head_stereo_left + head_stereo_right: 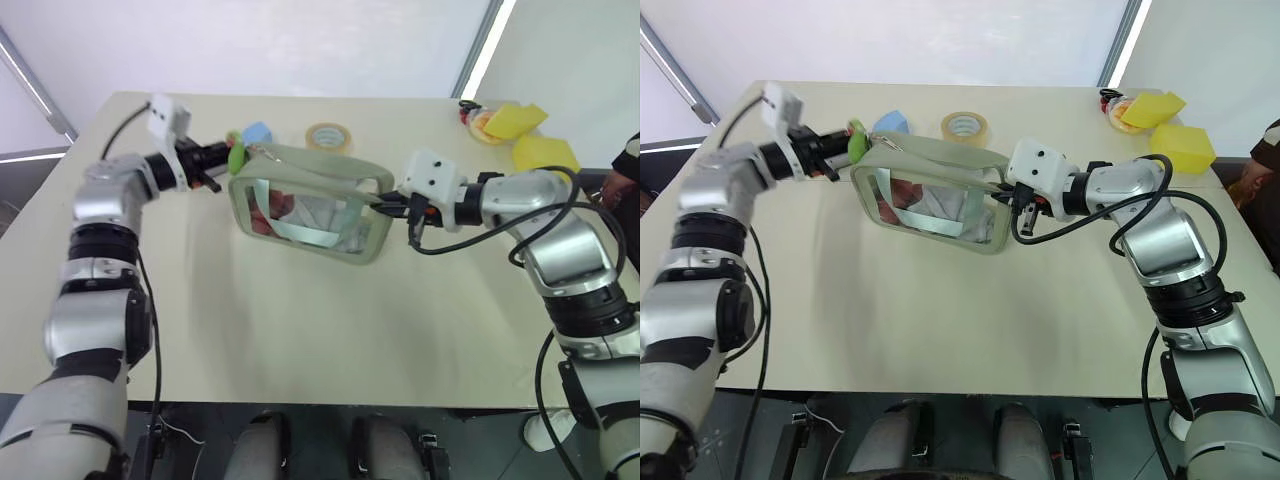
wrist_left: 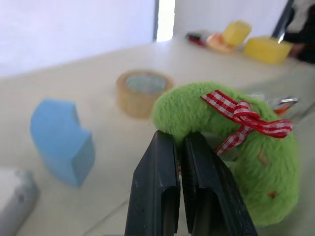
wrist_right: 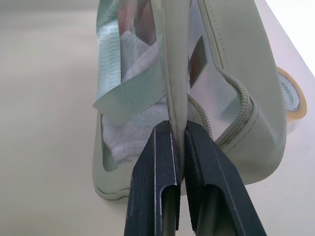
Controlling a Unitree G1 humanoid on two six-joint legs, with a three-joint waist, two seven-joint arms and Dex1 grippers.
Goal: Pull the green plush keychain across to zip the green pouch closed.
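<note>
One pouch (image 1: 930, 195) — two yellow sponges (image 1: 1167, 125) (one tape roll (image 1: 965, 127)).

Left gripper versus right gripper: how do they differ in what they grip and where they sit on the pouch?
The left gripper is shut on the green plush keychain at the pouch's left end; the right gripper is shut on an edge of the green pouch at its right end. The left grips soft fuzzy plush, the right flat pale fabric. Both are closed, with black fingers, bracing the pouch from opposite ends.
</note>
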